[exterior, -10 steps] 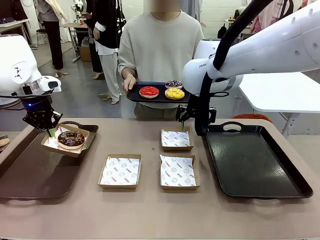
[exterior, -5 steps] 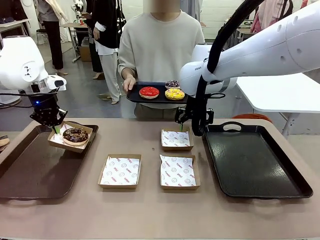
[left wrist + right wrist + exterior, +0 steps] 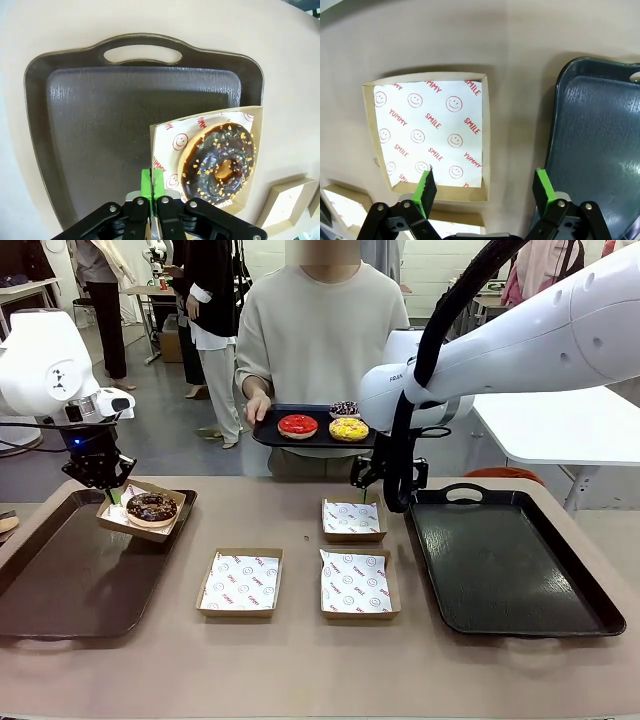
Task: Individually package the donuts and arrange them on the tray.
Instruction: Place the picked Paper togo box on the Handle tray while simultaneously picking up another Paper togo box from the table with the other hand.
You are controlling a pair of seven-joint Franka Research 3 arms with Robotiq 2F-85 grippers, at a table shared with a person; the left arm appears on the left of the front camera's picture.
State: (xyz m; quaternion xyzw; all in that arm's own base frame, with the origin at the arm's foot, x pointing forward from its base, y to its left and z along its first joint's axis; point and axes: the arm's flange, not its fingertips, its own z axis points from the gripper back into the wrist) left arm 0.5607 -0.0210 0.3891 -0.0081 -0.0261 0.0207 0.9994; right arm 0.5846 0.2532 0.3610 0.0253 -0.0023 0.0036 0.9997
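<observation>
A chocolate-glazed donut [image 3: 152, 507] with nut bits lies in a paper-lined cardboard box [image 3: 172, 527]. My left gripper [image 3: 106, 486] is shut on that box's edge and holds it tilted over the far end of the dark left tray [image 3: 60, 590]. The left wrist view has the pinched box edge between my gripper [image 3: 152, 182], with the donut [image 3: 217, 162] to the right above the tray [image 3: 100, 115]. The person holds a small black tray [image 3: 268, 432] carrying red [image 3: 298, 423], yellow [image 3: 349, 427] and purple [image 3: 347, 407] donuts. My right gripper [image 3: 388, 498] hangs open over an empty lined box [image 3: 430, 135].
Three empty lined boxes sit mid-table: far [image 3: 352, 518], near left [image 3: 240, 583], near right [image 3: 358, 582]. A dark tray with handles [image 3: 510, 565] lies at the right; its edge [image 3: 600, 130] is beside my right gripper [image 3: 484, 185]. People stand in the background.
My left gripper has carried the box with the chocolate donut a little right and farther back over the left tray. The right arm shifted slightly left, its gripper staying open.
</observation>
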